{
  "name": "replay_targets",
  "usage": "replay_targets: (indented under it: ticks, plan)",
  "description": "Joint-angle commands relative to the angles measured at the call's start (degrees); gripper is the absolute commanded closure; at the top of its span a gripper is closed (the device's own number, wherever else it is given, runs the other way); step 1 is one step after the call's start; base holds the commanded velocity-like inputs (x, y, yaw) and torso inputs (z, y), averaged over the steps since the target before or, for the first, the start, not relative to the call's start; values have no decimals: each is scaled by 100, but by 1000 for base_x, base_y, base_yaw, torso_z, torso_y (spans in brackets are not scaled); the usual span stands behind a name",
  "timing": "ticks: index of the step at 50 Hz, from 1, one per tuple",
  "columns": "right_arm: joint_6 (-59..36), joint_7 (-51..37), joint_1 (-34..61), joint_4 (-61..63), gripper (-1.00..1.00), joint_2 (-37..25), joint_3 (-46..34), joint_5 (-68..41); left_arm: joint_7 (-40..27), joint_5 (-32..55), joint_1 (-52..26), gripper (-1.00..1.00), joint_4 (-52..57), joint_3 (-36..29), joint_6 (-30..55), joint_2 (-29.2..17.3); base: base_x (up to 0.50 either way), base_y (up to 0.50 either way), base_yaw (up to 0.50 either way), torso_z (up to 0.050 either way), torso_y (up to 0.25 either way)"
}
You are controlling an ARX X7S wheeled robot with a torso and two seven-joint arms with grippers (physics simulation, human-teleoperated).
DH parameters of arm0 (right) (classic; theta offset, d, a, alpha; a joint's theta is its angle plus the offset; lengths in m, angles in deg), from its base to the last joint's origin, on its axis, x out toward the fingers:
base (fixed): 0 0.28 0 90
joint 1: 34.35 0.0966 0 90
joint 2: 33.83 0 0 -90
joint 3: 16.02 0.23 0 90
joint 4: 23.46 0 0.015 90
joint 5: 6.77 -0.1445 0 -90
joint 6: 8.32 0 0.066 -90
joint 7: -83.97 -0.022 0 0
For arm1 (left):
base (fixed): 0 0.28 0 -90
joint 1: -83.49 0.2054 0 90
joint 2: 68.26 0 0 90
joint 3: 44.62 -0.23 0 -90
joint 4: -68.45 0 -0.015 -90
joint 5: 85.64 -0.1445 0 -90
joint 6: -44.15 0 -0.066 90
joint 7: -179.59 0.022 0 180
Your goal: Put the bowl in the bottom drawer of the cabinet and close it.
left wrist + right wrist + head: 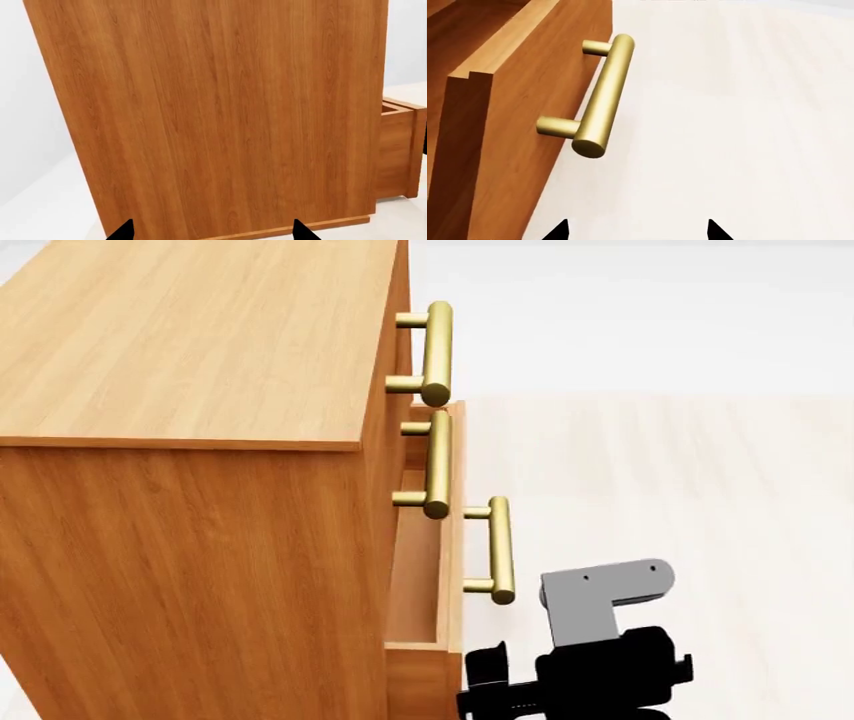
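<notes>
The bowl is out of view in every frame. The orange-brown cabinet (187, 530) fills the left of the head view, with three brass handles on its front. Its bottom drawer (450, 570) stands pulled out a little; what is inside it is hidden. My right gripper (637, 231) is open and empty over the pale floor, just short of the drawer's brass handle (599, 97). My right arm (607, 660) shows beside the drawer front. My left gripper (212, 232) is open and empty, facing the cabinet's side panel (213, 115), with the drawer (399, 150) jutting out past it.
Pale floor (694, 490) spreads out in front of the cabinet. The two upper handles (437, 350) sit flush above the pulled-out drawer. A white wall (27, 100) lies behind the cabinet.
</notes>
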Motion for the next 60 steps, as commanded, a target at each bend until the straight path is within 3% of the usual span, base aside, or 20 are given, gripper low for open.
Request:
replay_targets:
  ticks: [1, 42, 60]
  plan:
    - [-44, 55, 32, 53, -100, 115, -165, -200, 8, 0, -10, -100, -6, -17, -7, -14, 0, 0, 0, 0, 0]
    - [57, 104, 260, -137, -100, 355, -819, -333, -14, 49, -19, -100, -37, -23, -69, -39, 0, 0, 0, 0, 0]
    - [-63, 929, 190, 377, -100, 140, -1343, -749, -33, 65, -33, -100, -23, -33, -52, -40, 0, 0, 0, 0, 0]
